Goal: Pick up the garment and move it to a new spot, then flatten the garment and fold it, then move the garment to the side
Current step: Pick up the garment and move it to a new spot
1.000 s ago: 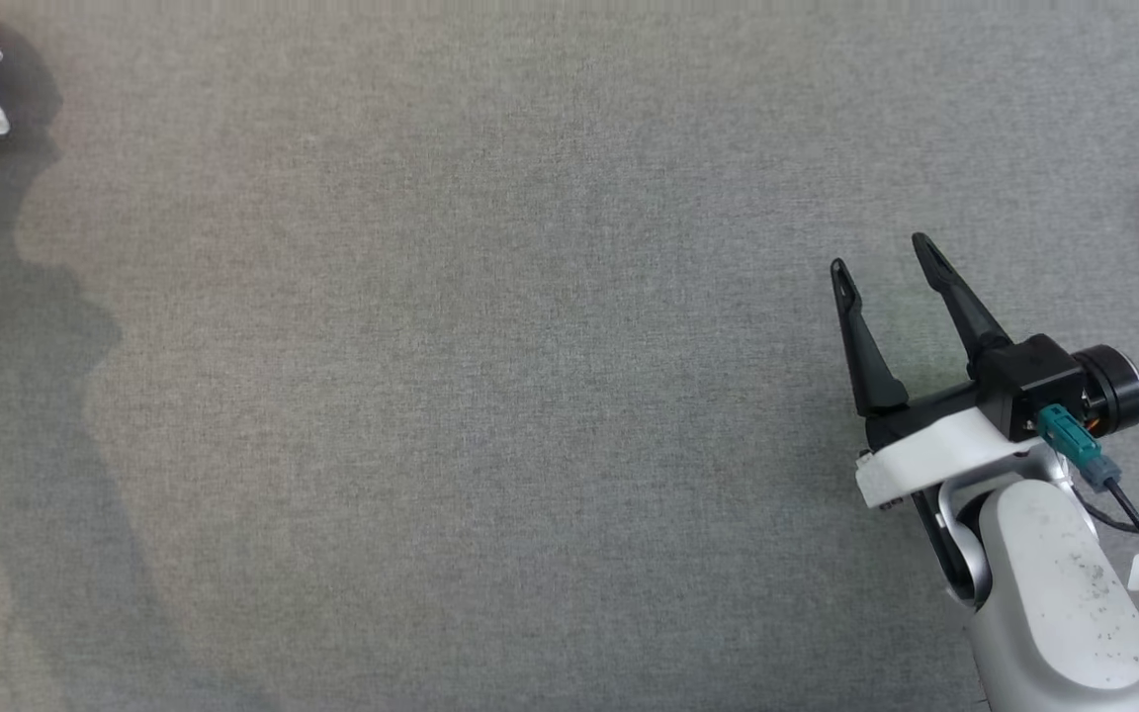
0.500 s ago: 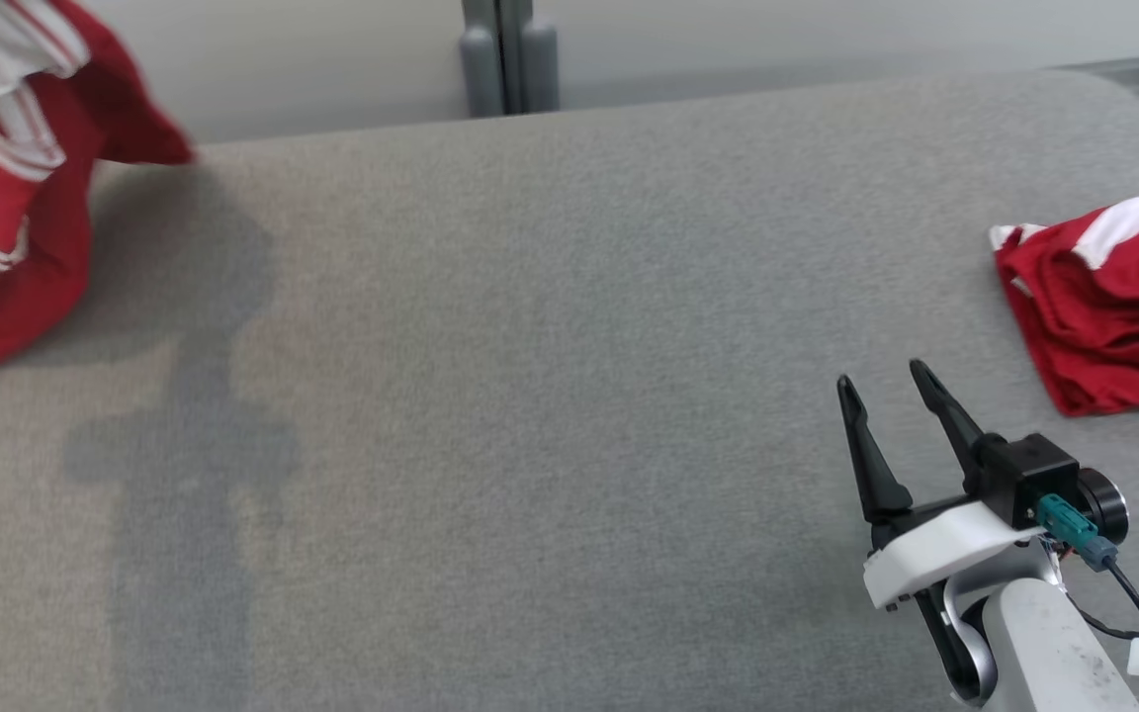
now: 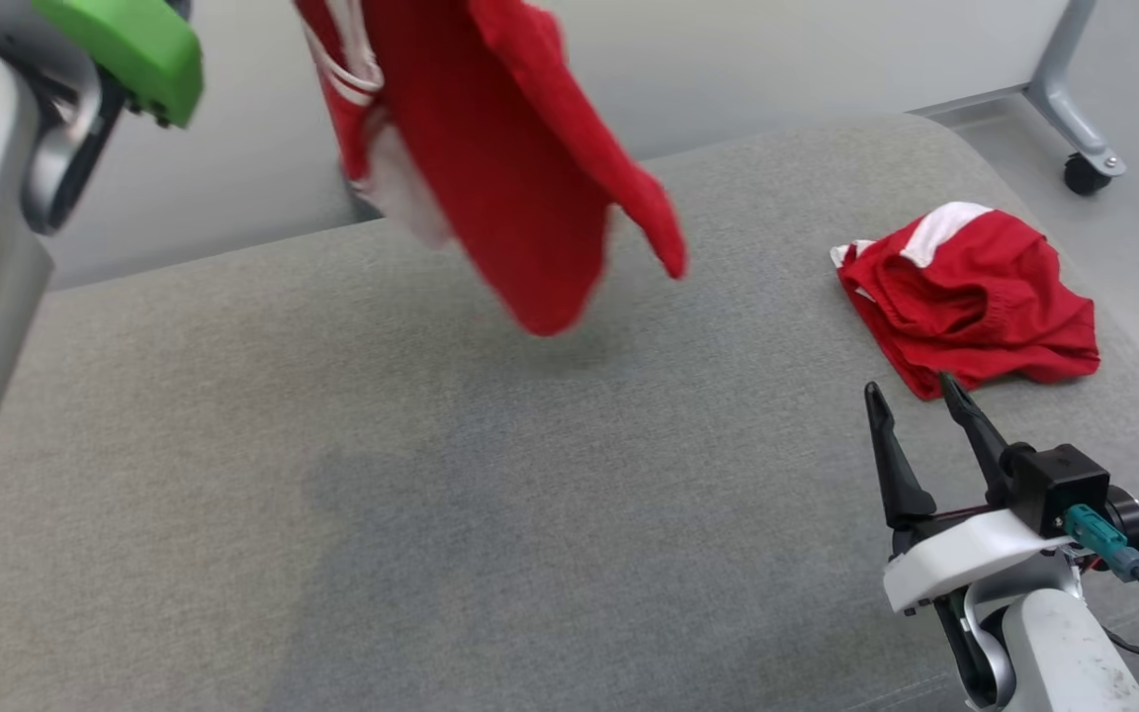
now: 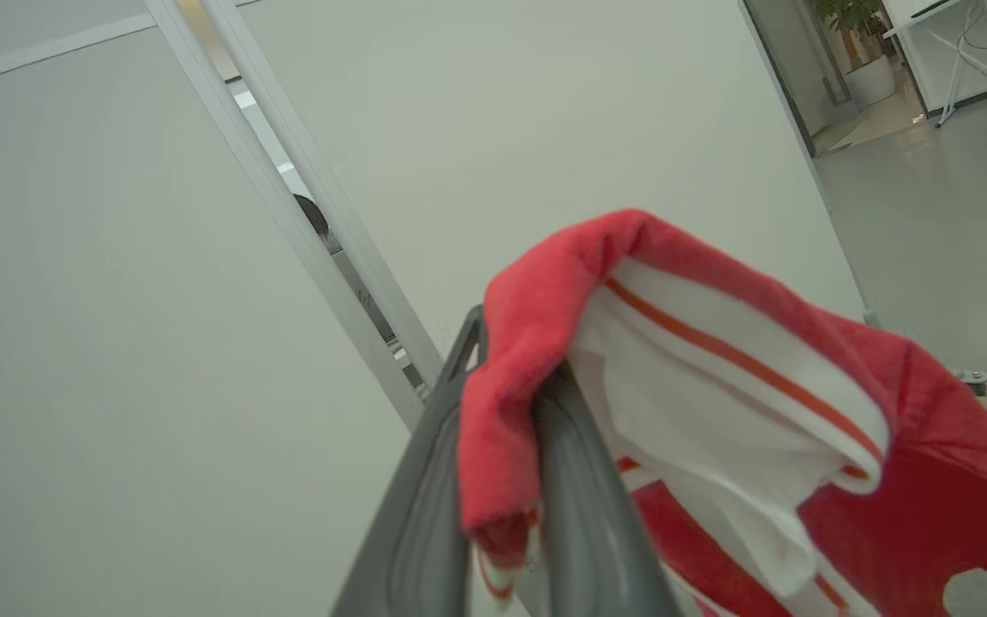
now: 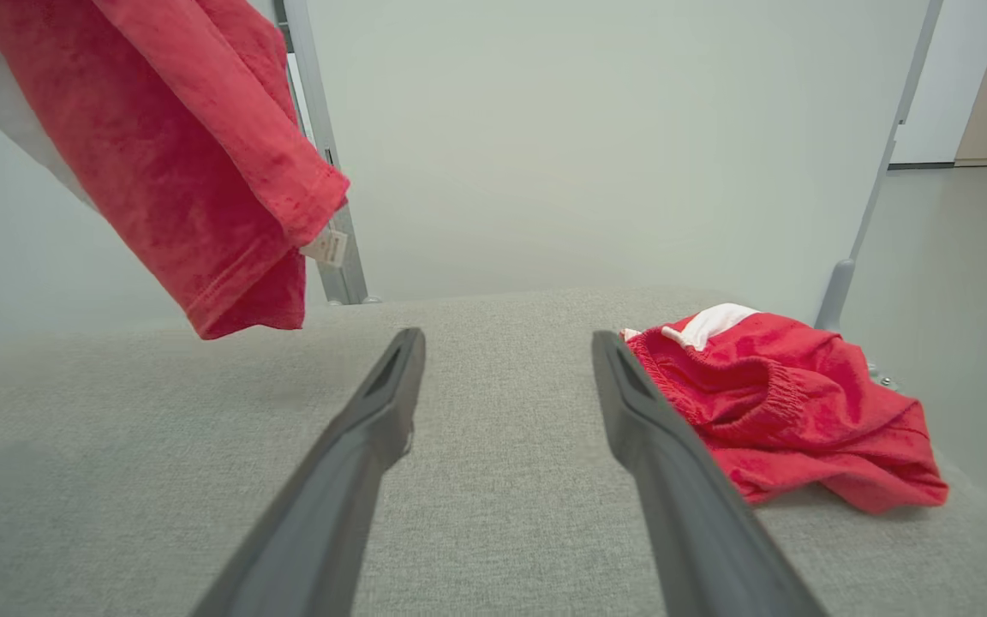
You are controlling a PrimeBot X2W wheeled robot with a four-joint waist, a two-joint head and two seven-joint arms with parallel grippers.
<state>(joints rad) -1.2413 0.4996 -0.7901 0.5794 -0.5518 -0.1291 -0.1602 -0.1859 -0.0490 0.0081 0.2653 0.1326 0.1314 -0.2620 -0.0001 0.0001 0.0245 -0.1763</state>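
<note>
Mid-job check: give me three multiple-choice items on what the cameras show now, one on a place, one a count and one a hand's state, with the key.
1. Where does the crumpled red garment lie?
A. Hanging in the air
B. On the floor
C. On the grey surface, just past the fingertips of the right hand

2. How many red garments are in view?
A. One
B. Two
C. Three

3. How is the right hand?
A. Open and empty
B. Shut on cloth
C. Shut and empty

Key:
1 C: in the head view it rests on the surface beyond the right fingers.
2 B: there is the crumpled one, plus the hanging garment pinched in the left hand.
3 A: in the right wrist view its fingers stand apart with bare surface between them.
</note>
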